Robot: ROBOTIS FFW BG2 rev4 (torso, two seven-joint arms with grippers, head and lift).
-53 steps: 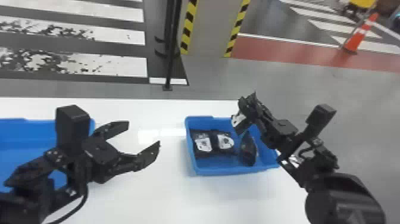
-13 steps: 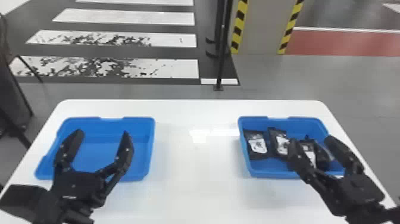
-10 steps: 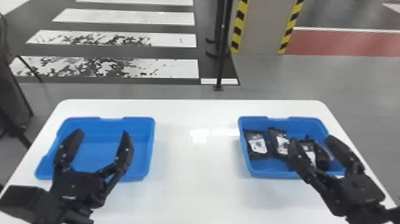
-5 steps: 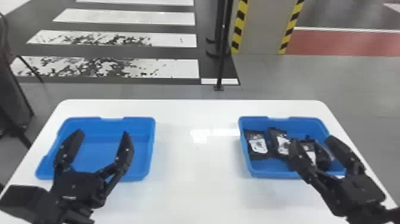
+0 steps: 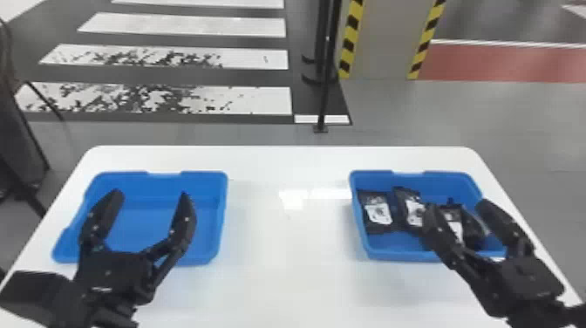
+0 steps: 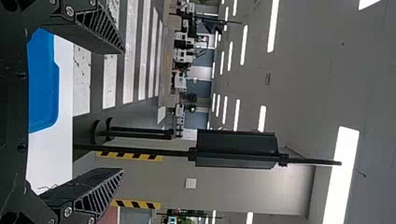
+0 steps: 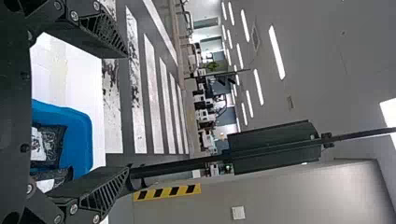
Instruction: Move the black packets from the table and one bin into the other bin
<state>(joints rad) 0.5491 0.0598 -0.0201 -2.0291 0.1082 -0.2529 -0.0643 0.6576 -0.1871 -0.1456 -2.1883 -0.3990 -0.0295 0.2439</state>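
1. While the left bin and the right bin stood well apart on the table, the black packets were seen inside the right bin.
2. Left gripper, seen across the left bin: fingers spread, grasping nothing. Right gripper, seen across the near part of the right bin: fingers likewise parted, with nothing between them.
3. Step in hand, as judged: clearance after a transfer that appeared complete. It was best done by keeping the right gripper above the rim, fingers apart, during any sideways swing; a low path risked snagging a packet or nudging the bin.
4. Orientation: the leftmost packet lay label up, its long axis running roughly from the far wall to the near. Its neighbour ran similarly, its far end angled slightly left. Towards the right wall, a partly hidden packet showed its label; its exact axis could not be told.
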